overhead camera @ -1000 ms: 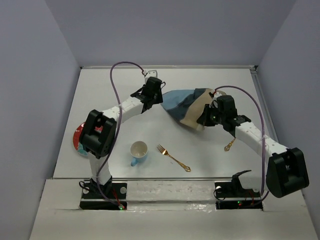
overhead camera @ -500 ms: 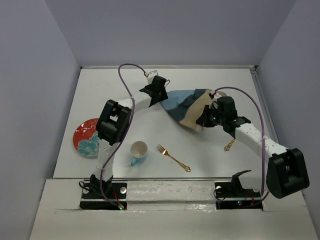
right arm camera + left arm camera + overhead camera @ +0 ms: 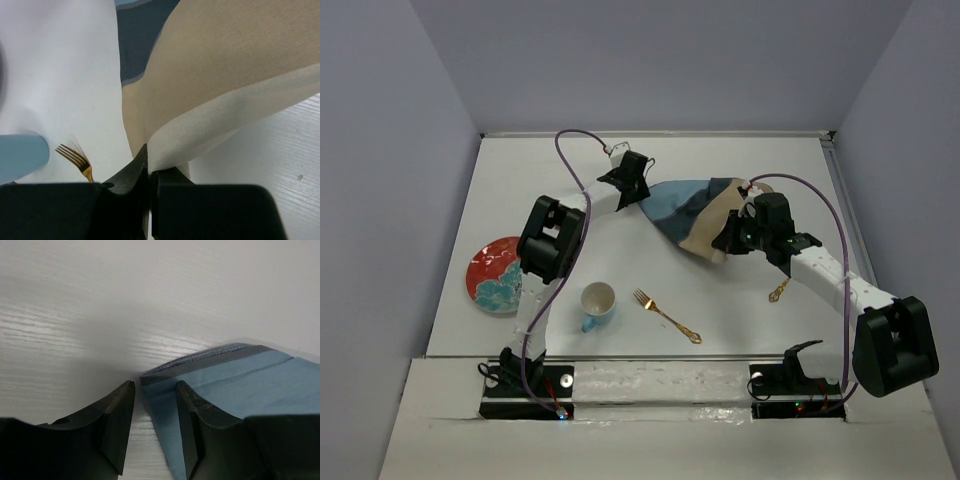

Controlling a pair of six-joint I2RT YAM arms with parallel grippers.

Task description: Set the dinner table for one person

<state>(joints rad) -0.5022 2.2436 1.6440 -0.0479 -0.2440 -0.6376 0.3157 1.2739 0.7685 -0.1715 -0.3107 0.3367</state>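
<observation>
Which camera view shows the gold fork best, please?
The top external view: the whole fork lies in the open, tines to handle. The right wrist view catches only its tines; the left wrist view shows none of it.

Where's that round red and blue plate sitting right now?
In the top view, the round red and blue plate lies flat near the left edge of the white tabletop, left of the left arm and the blue-handled white mug.
</observation>
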